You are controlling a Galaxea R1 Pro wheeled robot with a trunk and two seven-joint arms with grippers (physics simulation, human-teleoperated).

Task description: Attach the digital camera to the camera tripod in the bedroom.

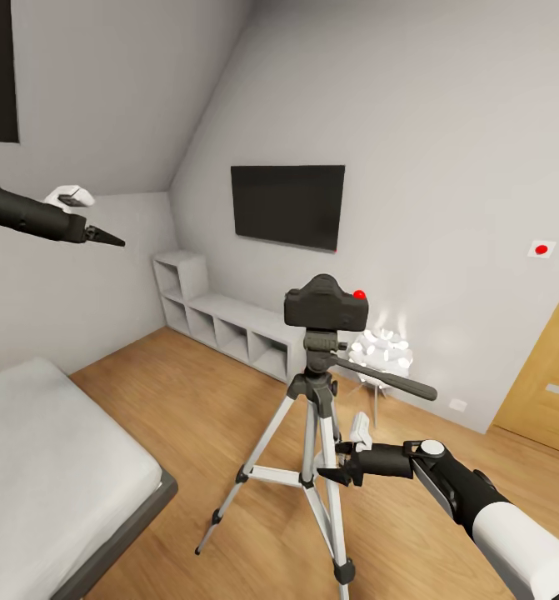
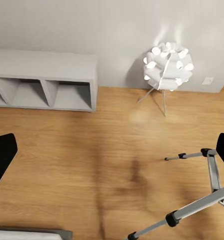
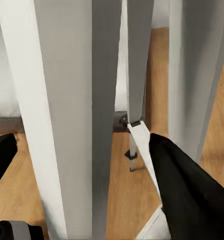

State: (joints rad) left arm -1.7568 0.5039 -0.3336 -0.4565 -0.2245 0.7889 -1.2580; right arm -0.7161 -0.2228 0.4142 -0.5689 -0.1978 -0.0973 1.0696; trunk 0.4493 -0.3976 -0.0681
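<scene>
Wooden bedroom floor (image 1: 187, 433) under camera tripod (image 1: 312, 450)

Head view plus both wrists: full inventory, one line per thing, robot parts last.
digital camera: 1, black with a red dot, sitting on the tripod head
camera tripod: 1, silver legs, black head and handle, on the wooden floor mid-room
TV: 1, black, on the far wall
cubby shelf: 1, grey, against the wall under the TV
floor lamp: 1, white ball cluster, lit, by the wall behind the tripod
bed: 1, white mattress on a grey frame, near left
door: 1, wooden, far right
left gripper: black, open, raised in the air, empty
right gripper: black, open, low beside the tripod legs
</scene>
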